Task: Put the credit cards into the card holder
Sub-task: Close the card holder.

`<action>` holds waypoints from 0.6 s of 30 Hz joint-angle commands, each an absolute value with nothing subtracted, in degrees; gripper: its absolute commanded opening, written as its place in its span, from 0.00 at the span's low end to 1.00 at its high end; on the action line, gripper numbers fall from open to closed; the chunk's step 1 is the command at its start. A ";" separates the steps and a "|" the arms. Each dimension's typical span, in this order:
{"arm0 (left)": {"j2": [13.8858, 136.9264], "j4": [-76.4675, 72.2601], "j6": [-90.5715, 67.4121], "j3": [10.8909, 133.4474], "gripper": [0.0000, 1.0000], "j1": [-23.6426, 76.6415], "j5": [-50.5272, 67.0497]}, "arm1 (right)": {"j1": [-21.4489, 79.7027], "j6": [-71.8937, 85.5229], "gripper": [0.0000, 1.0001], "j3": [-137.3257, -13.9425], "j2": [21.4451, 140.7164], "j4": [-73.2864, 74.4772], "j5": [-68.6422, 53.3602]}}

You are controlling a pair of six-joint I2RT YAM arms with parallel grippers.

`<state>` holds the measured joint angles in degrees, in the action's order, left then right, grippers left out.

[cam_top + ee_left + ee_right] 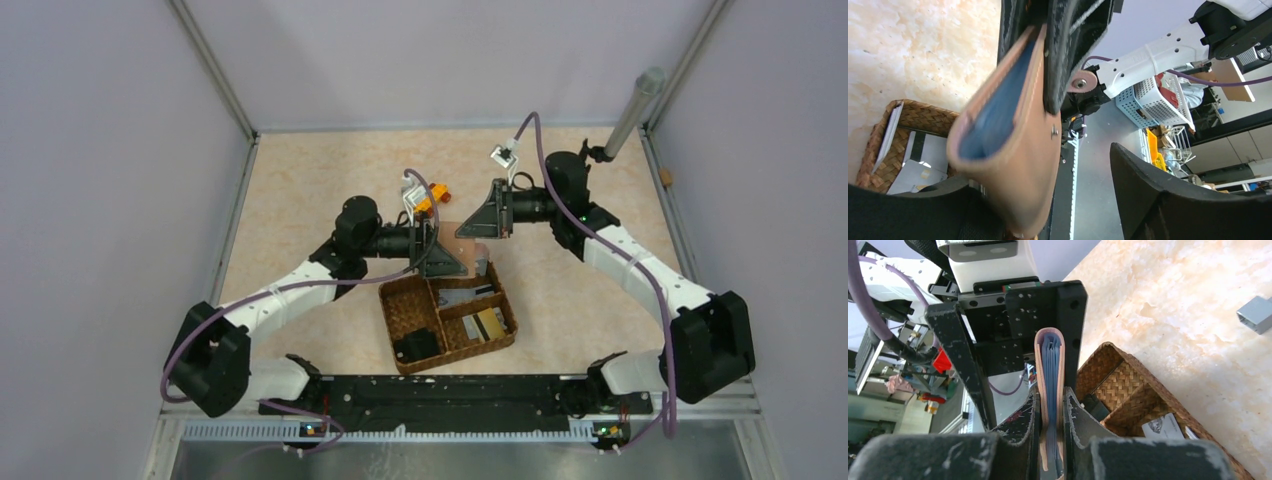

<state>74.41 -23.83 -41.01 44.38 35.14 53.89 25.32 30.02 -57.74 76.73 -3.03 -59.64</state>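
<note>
Handover step, I judge: my right fingers (pixel 1020 427) pinch the flat brown leather card holder (pixel 1050 370) over the woven brown basket (pixel 388 310), left fingers (pixel 1158 200) open around the holder, about to grip it.

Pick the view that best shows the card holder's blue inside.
Left wrist: the card holder is large in the middle of the frame, blue lining visible. Right wrist shows it edge-on, clamped in the right gripper; top external shows only a small brown patch.

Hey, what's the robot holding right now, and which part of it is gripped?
The right gripper pinches the brown card holder by one end, its fingers pressing both leather faces. The left gripper is open, not clamping it.
</note>
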 commanded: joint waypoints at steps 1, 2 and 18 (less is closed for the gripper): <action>71.48 -31.64 -44.35 42.15 0.66 33.37 54.57 | 24.18 30.42 0.00 -58.29 73.89 -7.13 -61.04; 71.25 -32.23 -44.99 41.75 0.61 33.00 54.77 | 24.03 30.70 0.00 -58.15 73.78 -7.31 -60.93; 70.16 -21.80 -40.88 41.87 0.00 32.87 45.22 | 22.88 22.55 0.55 -60.41 69.70 7.98 -45.68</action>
<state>72.53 -27.88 -45.17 40.62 33.10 52.27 23.86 29.61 -57.21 73.95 -1.43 -56.90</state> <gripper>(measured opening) 0.137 0.427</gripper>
